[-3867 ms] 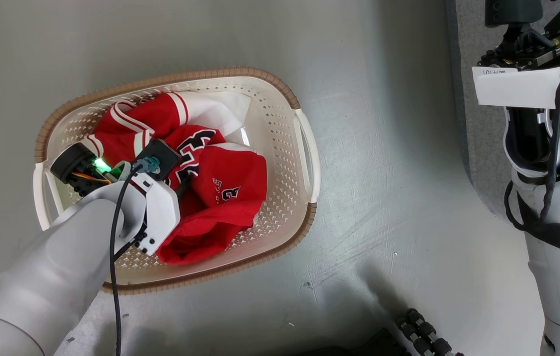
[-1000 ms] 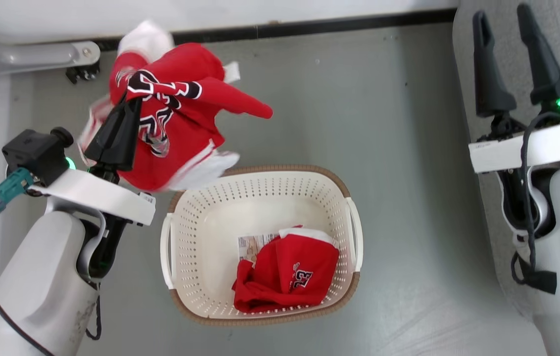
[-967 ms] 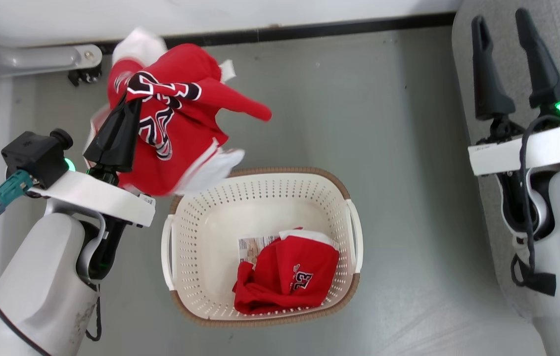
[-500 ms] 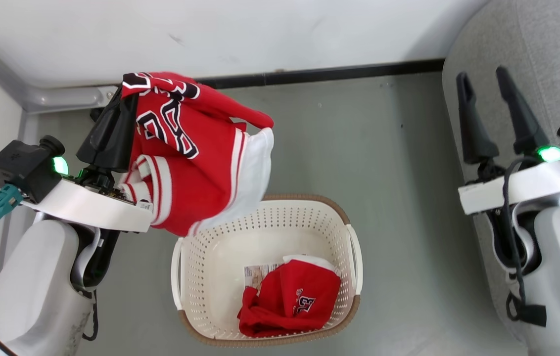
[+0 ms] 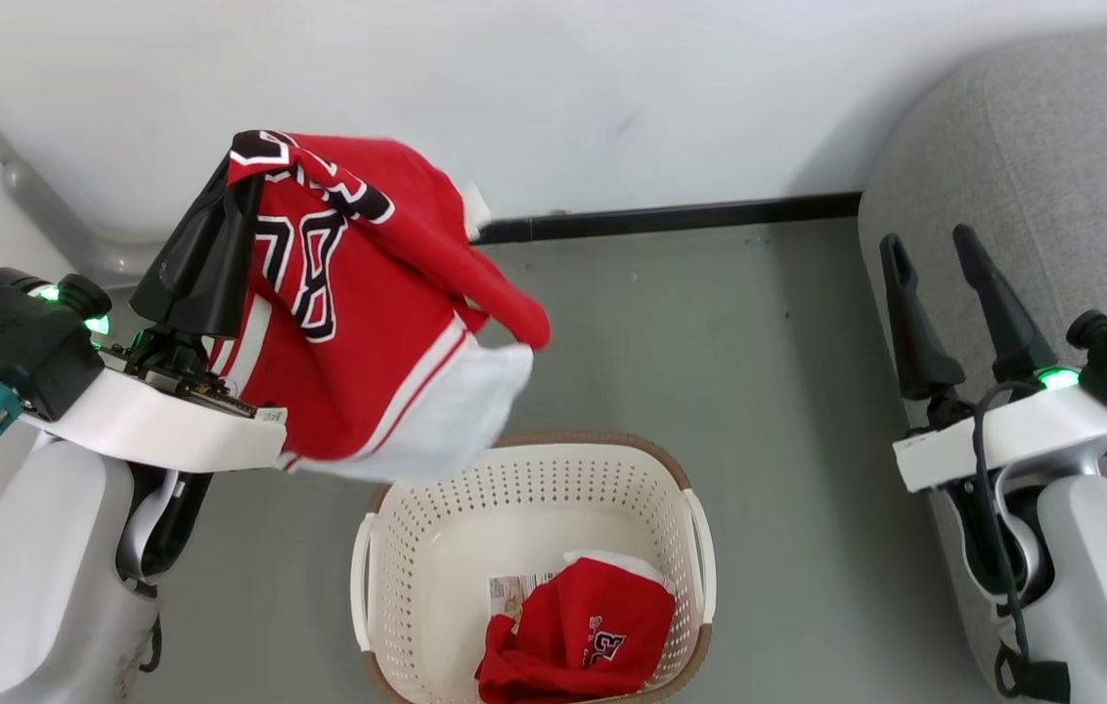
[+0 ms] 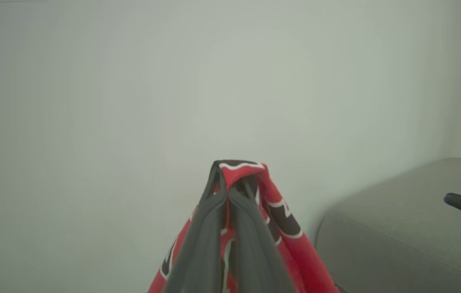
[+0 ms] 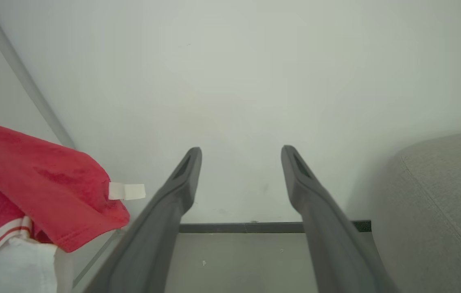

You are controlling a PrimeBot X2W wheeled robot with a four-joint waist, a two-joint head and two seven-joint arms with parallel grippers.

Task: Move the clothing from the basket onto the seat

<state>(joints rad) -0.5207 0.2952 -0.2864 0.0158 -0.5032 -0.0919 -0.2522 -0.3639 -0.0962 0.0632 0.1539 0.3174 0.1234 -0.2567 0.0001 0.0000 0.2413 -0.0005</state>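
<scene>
The large grey fabric sofa (image 5: 1033, 147), rounded at its edge, is lying just right of my right gripper (image 5: 927, 240), whose two long fingers are standing wide apart around nothing. Bare grey floor (image 5: 690, 332) is stretching open between my two grippers. Nearer my body, the cream perforated plastic basket (image 5: 534, 489) with its brown rim is running off the frame, a crumpled red jersey (image 5: 573, 636) lying inside. My left gripper (image 5: 233, 171) is pinching a soft red-and-white jersey (image 5: 368, 342) aloft, clear of the basket. Cloth is draping over the fingertips, blurring the pinch.
</scene>
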